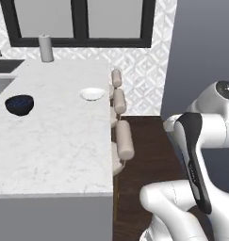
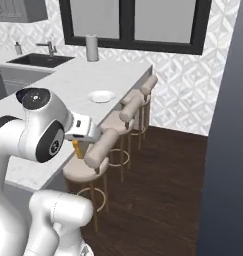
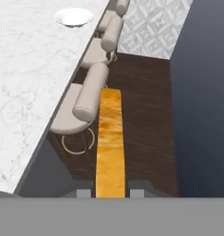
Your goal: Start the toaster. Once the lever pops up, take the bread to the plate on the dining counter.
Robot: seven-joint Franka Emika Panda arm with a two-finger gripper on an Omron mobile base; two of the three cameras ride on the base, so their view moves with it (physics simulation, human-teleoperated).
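My gripper [image 3: 110, 192] is shut on the bread [image 3: 110, 138], a golden-brown slice seen edge-on between the two fingertips. From the right base view, the gripper [image 2: 81, 140] hangs beside the dining counter [image 2: 68, 85], over the nearest stool, with the bread [image 2: 78, 149] sticking down from it. The plate [image 1: 92, 94] is small, white and bare, and it sits near the stool-side edge of the dining counter [image 1: 54, 141]. In the hand view the plate [image 3: 73, 17] lies far ahead and to the left. The toaster is out of view.
A row of cushioned stools [image 1: 123, 139] lines the counter edge, the nearest one [image 3: 90, 92] just left of the bread. A dark blue bowl [image 1: 19, 104] sits on the counter, a paper towel roll [image 1: 46, 48] at its far end. Dark wood floor [image 2: 163, 190] lies to the right.
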